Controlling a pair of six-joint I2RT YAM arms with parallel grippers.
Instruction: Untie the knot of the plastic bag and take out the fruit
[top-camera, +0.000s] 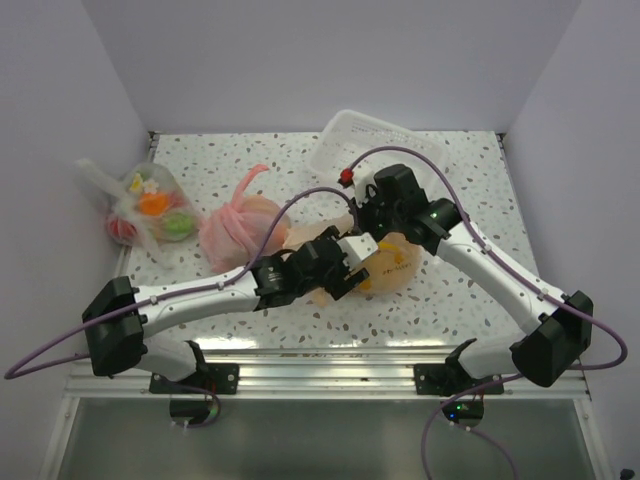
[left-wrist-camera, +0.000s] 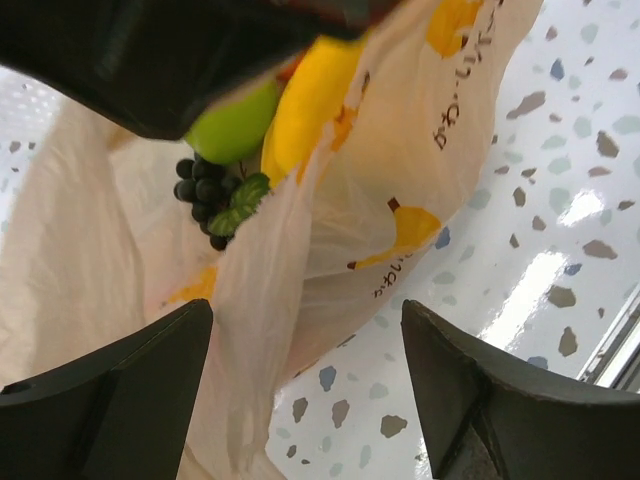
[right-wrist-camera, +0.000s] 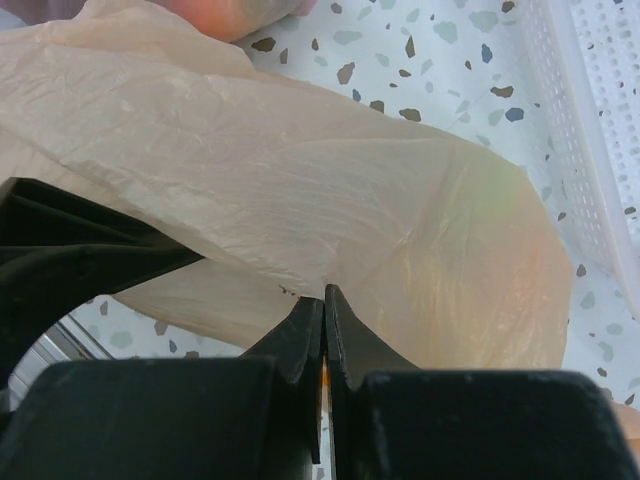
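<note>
The peach-orange plastic bag (top-camera: 395, 265) lies at the table's middle, between both grippers. My right gripper (right-wrist-camera: 323, 292) is shut, pinching a fold of the bag's film (right-wrist-camera: 300, 200) at its tips; in the top view it (top-camera: 372, 232) is at the bag's far edge. My left gripper (left-wrist-camera: 305, 310) is open at the bag's near-left side (top-camera: 350, 262), with a loose fold of film (left-wrist-camera: 250, 300) hanging between its jaws. Inside the bag I see a green apple (left-wrist-camera: 235, 125), a yellow banana (left-wrist-camera: 310, 95) and a dark grape bunch (left-wrist-camera: 205, 195). The knot is hidden.
A pink bag (top-camera: 235, 235) lies just left of the peach bag. A clear flower-print bag with fruit (top-camera: 150, 210) sits at the far left. A white perforated basket (top-camera: 365, 140) stands at the back, also in the right wrist view (right-wrist-camera: 600, 100). Walls enclose three sides.
</note>
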